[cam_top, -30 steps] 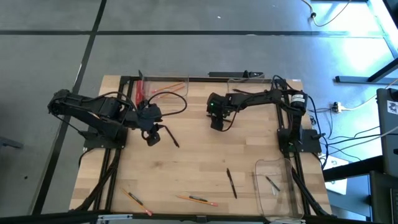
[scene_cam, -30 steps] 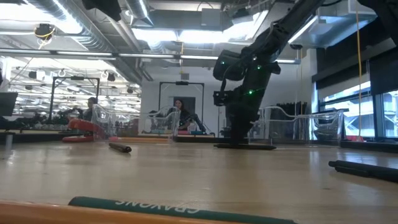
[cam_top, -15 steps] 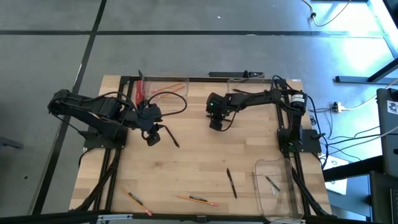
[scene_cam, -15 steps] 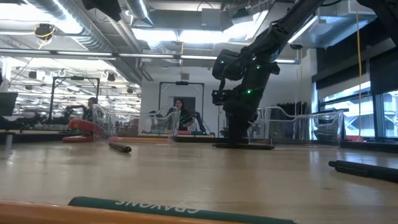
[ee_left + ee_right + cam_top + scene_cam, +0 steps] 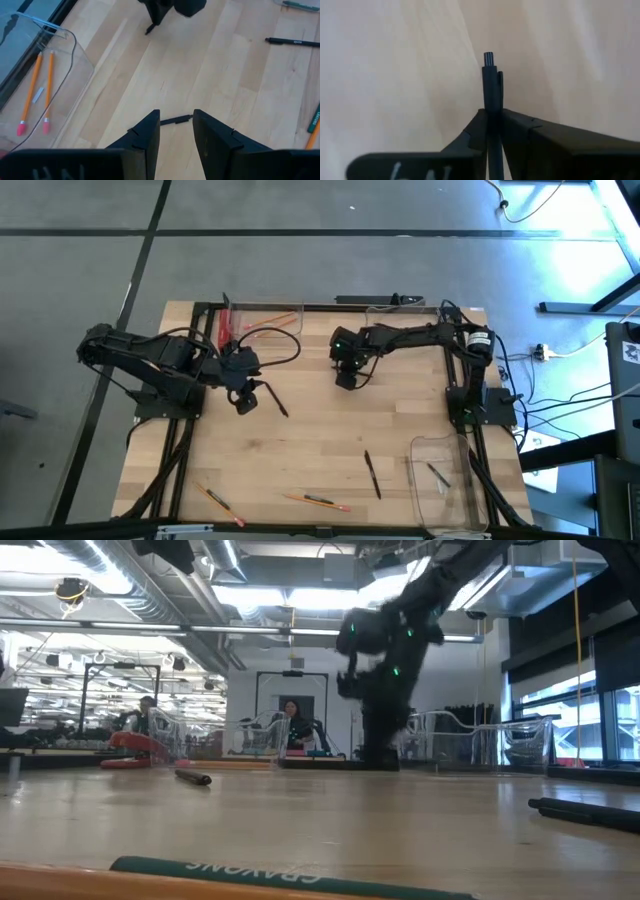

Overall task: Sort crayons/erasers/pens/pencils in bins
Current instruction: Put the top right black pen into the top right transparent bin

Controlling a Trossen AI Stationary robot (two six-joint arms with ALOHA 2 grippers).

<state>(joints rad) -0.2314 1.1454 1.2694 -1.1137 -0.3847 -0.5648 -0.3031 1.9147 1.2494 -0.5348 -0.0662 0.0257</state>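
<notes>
My right gripper (image 5: 345, 377) is at the table's far middle, shut on a black pen (image 5: 489, 82). My left gripper (image 5: 245, 404) hangs open at the middle left. Another black pen (image 5: 175, 120) lies on the table below the gap between its fingers, untouched; it also shows in the high view (image 5: 278, 402). A clear bin (image 5: 262, 318) at the far left holds orange pencils (image 5: 35, 92). A second bin (image 5: 400, 315) stands at the far right. A third bin (image 5: 445, 480) at the near right holds a pen (image 5: 437, 476). Two more pens (image 5: 372, 473) and loose pencils (image 5: 315, 501) lie near the front edge. My right gripper pinches the pen's barrel (image 5: 491, 112) between its two fingers, the pen running across them. The clip end (image 5: 489, 62) sticks out past the fingertips. The fingers come from above, pointing down, and the pen (image 5: 150, 27) is held about level at their tips. Whether its end touches the table, I cannot tell.
A red stapler (image 5: 222, 330) lies beside the far left bin. Another pencil (image 5: 218, 500) lies at the near left. A green crayon marked CRAYONS (image 5: 290, 875) lies at the front edge. The middle of the wooden table (image 5: 320, 440) is bare.
My right gripper has risen and shifted a little toward the table's left, still shut on the pen. The pen lay flat on the table under it a second ago and now hangs about level in the fingers.
</notes>
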